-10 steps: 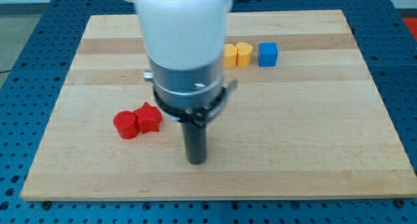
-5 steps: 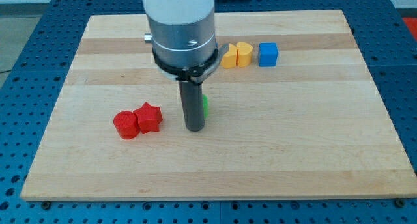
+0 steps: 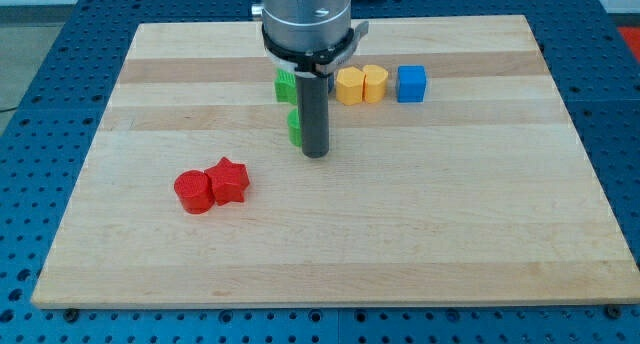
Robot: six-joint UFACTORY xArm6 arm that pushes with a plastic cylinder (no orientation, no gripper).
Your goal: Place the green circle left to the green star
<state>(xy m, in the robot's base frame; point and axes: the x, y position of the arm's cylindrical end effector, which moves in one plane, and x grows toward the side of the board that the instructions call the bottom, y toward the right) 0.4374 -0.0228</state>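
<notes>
My tip [image 3: 315, 153] rests on the wooden board [image 3: 480, 204] just above its centre. A green block [image 3: 294, 127] shows at the rod's left edge, touching it and half hidden by it; I cannot make out its shape. A second green block [image 3: 286, 84] sits higher up, partly behind the arm's body, just left of the yellow blocks; its shape is also unclear. The two green blocks are a small gap apart, one above the other.
A yellow block [image 3: 350, 85], a yellow heart-like block [image 3: 375, 83] and a blue cube [image 3: 411, 83] stand in a row at the view's upper middle. A red cylinder [image 3: 193, 192] and a red star [image 3: 229, 180] touch at the lower left.
My tip has moved up the view and slightly right. The lower green block has gone up and left with it. The upper green block has come out from behind the arm.
</notes>
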